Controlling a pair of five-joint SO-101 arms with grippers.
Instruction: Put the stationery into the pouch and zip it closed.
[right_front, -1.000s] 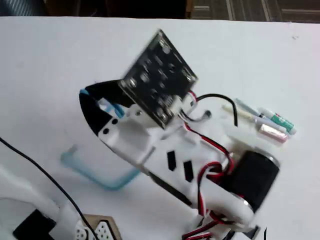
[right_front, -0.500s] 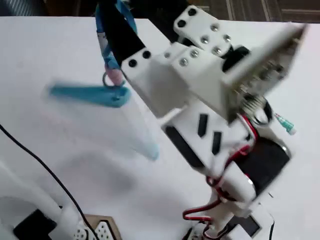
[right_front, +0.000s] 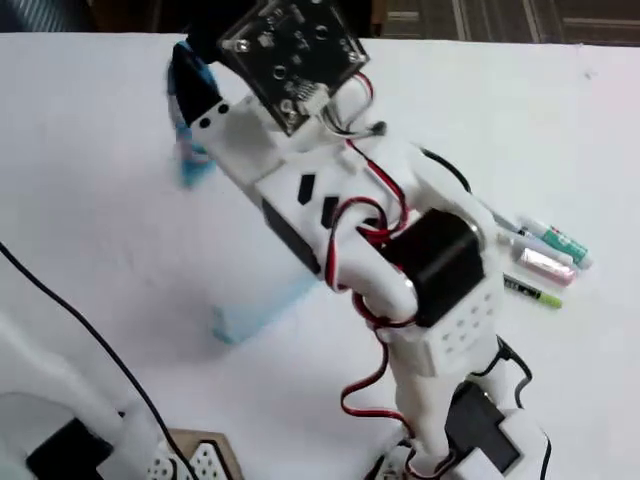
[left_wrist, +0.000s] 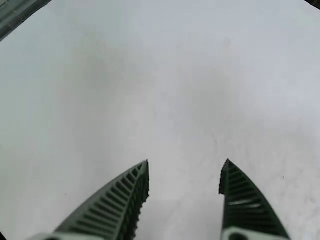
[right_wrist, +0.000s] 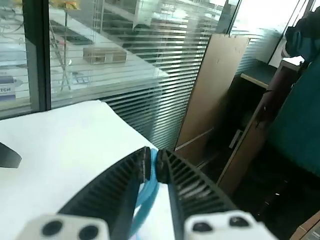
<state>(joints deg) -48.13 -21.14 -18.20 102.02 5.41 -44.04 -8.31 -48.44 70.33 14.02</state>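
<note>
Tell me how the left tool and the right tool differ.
The left tool is open, jaws well apart; the right tool is shut on the blue strap of the pouch. The left tool points down at the white table; the right tool points out toward windows. Both have dark ridged fingers.

Office (slatted blinds (right_wrist: 145, 60), wooden desk (right_wrist: 257, 79))

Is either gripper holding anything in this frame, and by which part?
The right gripper is shut on the pouch, pinching its blue strap between the fingertips. The left gripper is open and holds nothing.
</note>
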